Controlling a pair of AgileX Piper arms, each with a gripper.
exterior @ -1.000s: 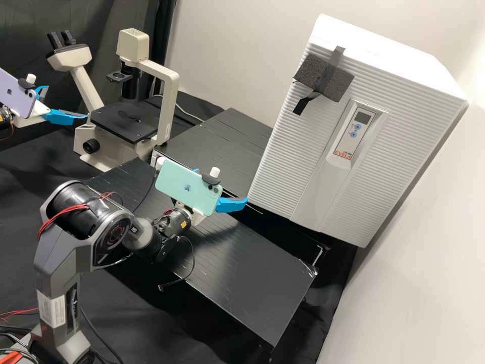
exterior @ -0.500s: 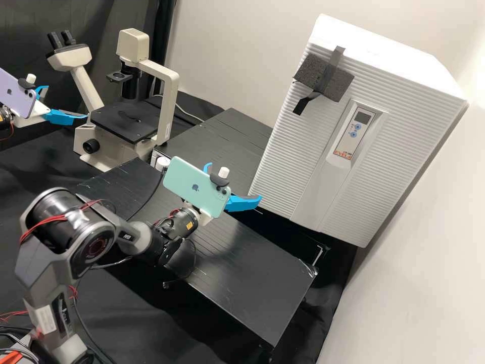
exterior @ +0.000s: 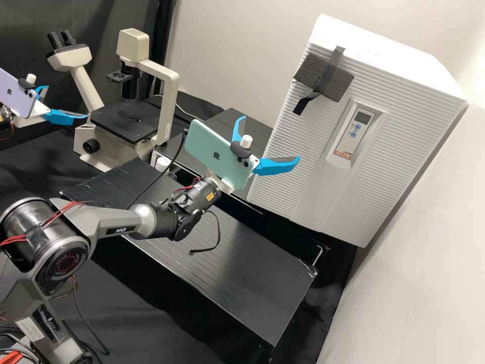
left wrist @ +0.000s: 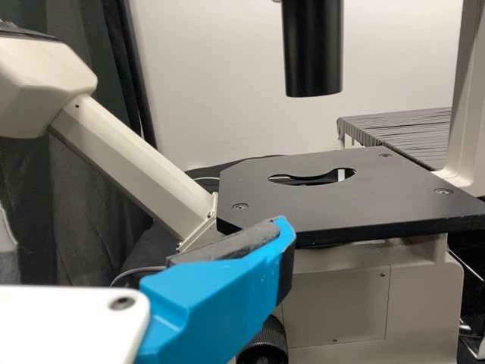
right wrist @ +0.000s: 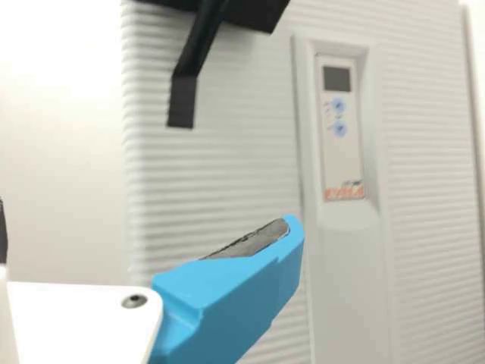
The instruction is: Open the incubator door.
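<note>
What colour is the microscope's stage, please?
The stage is black, clearest in the left wrist view.

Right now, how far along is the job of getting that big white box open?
Barely begun, it seems. Done: the right gripper faces the front of the incubator, its fingers spread. In hand: nothing gripped; the black strap hangs loose by the foam pad. To do: probably grip that strap and pull, since the door looks shut.
</note>
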